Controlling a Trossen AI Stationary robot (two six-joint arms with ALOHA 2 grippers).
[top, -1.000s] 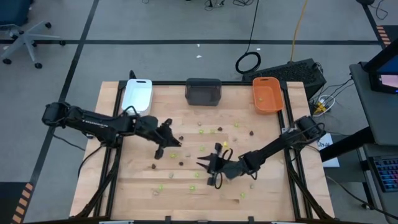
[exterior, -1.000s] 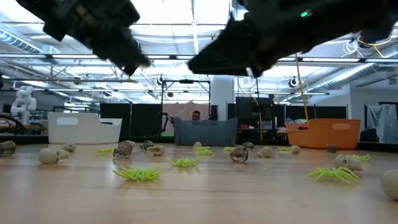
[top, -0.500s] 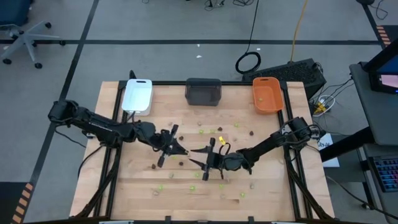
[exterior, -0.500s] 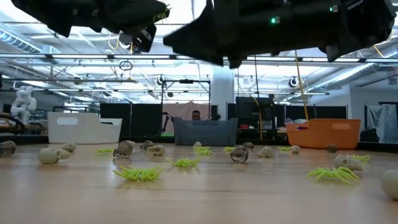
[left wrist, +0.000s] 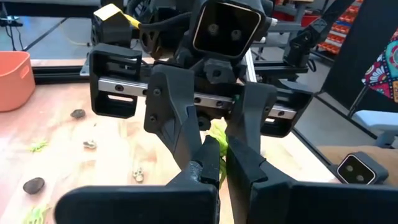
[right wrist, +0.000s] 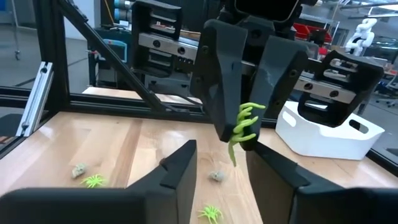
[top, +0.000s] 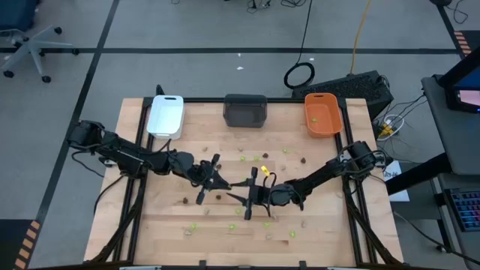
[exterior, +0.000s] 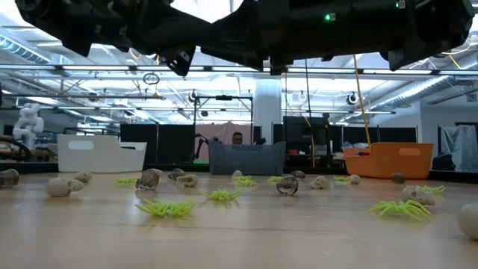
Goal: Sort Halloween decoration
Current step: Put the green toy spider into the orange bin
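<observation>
Over the middle of the wooden table [top: 150, 225], the left gripper [top: 212, 180] and the right gripper [top: 247, 196] meet nose to nose. The left gripper's fingers [right wrist: 273, 81] are clamped on a lime green spider-like decoration [right wrist: 242, 127], which hangs between them just in front of the right gripper's fingers [left wrist: 186, 130]; those stand slightly parted, with the green piece showing at the gap. More green, beige and dark pieces [top: 244, 158] lie scattered over the tabletop, well short of the white tray [top: 166, 115], dark grey tray [top: 245, 110] and orange tray [top: 323, 113] along its far edge.
</observation>
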